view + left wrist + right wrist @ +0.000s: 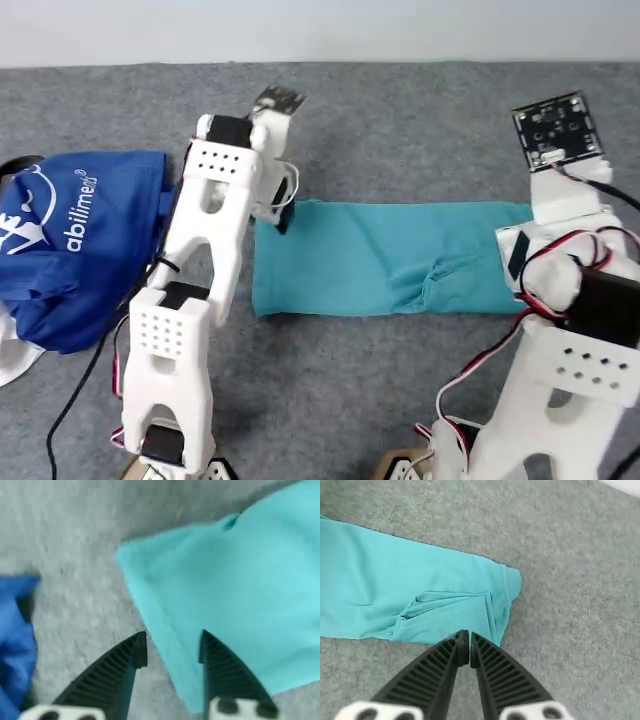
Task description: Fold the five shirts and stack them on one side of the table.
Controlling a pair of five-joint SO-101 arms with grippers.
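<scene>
Teal shirt (390, 258) lies in a strip; the parted left jaws should next grip its end, right jaws clenched empty.

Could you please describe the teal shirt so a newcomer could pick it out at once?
On the grey table, look to the middle, where one garment lies as a long flat band. That is the teal shirt; unlike the blue printed shirt bunched nearby, it is plain and folded flat.

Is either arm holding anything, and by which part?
Nothing is held. The left gripper is open, astride an edge of the teal shirt; the right gripper is shut over its hem, no cloth visibly pinched.
</scene>
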